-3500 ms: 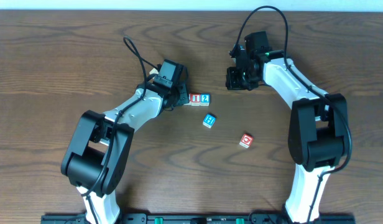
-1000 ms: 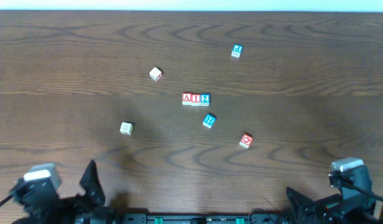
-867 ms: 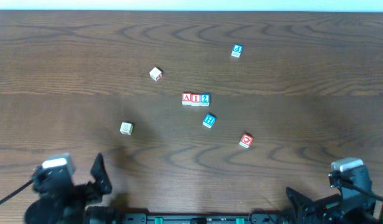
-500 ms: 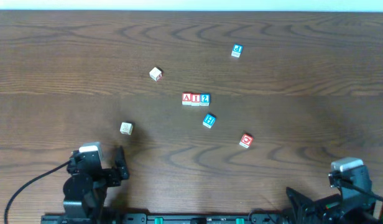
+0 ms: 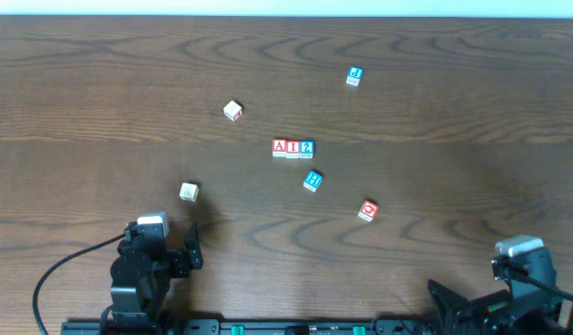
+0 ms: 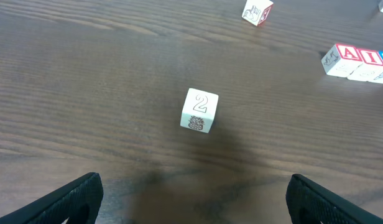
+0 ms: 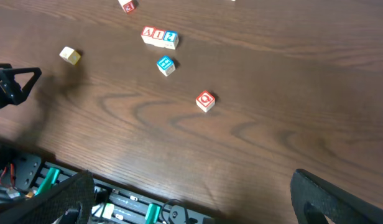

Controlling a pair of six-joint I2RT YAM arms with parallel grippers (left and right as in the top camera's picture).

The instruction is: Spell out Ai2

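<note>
Though left hand (image 6: 194, 190) and right hand (image 7: 191, 193) are held wide and empty, the AI2 row (image 5: 293, 148) could be scattered if brushed.

The dark brown wood-grain desk (image 5: 473, 130) carries eight small cubes. Near its middle a red A block (image 5: 280, 147), a red I block (image 5: 293, 148) and a blue 2 block (image 5: 307, 148) sit touching in a straight row. Just in front of the row lies a tilted blue block (image 5: 313, 180), and further front-right a red-faced block (image 5: 367, 210). Another blue cube (image 5: 354, 76) sits far back. A pale red-marked cube (image 5: 233, 111) lies back-left of the row; a pale cube marked 2 (image 5: 189, 192) lies front-left, well apart.
</note>
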